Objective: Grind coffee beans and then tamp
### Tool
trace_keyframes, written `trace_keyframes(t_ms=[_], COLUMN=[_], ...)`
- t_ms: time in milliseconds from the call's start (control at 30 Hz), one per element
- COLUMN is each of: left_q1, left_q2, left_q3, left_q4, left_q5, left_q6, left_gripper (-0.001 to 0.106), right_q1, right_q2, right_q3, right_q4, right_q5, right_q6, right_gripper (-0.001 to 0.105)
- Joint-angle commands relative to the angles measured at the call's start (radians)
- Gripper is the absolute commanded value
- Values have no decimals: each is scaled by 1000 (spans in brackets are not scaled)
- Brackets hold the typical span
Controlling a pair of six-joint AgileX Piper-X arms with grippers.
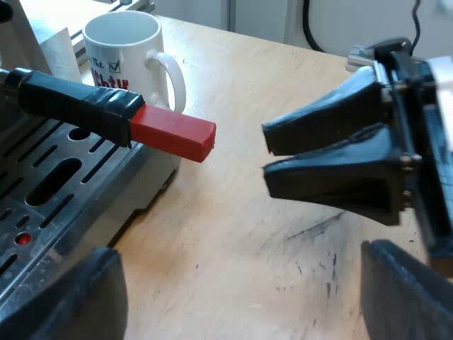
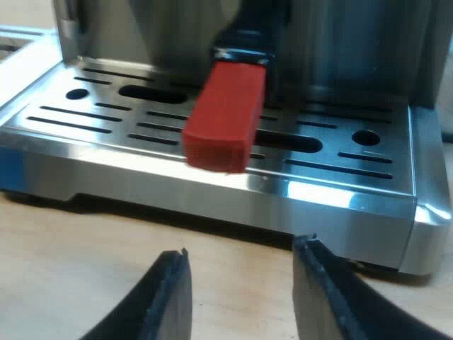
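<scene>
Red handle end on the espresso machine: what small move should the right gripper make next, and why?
Probably ease the right gripper forward and slightly up, so its open fingers come either side of the red handle end. The fingers are apart and hold nothing, they sit short of the drip tray, and the red end juts out above the tray, ahead of them.

The desk (image 1: 233, 227) was of pale, light-brown wood with a smooth top. Dark scuffs and thin scratches (image 1: 315, 230) marked one patch of it, with small black specks close by. Beyond its far edge stood a pale grey-white wall (image 1: 265, 18). The light was soft and even, and cast only faint shadows on the wood.
</scene>
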Motion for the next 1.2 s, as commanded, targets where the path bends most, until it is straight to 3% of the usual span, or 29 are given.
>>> trace_keyframes(t_ms=[33,167,333,367,433,667,833,1033,1200], left_q1=[-4,-4,-4,-4,-4,-4,-4,-4,-4], left_q2=[0,0,0,0,0,0,0,0,0], left_q3=[-1,-1,-1,-1,-1,-1,-1,-1,-1], left_q4=[-18,-18,-18,-18,-18,-18,-18,-18,-18], left_q5=[0,0,0,0,0,0,0,0,0], left_q6=[7,7,7,7,7,7,7,7,7], left_gripper=[70,70,70,70,70,70,70,70,70], right_q1=[24,51,50,50,50,50,32,-42,-198], right_q2=[-23,-83,-130,-147,-189,-215,-213,-213,-211], right_q3=[-8,-8,-8,-8,-10,-85,-204,-303,-380], right_q4=[7,7,16,22,23,98,290,435,617], right_q5=[42,56,47,46,21,22,14,-101,-284], right_q6=[-4,-12,-12,-20,-74,-80,-5,7,98], right_gripper=[36,39,56,63,71,71,71,71,71])
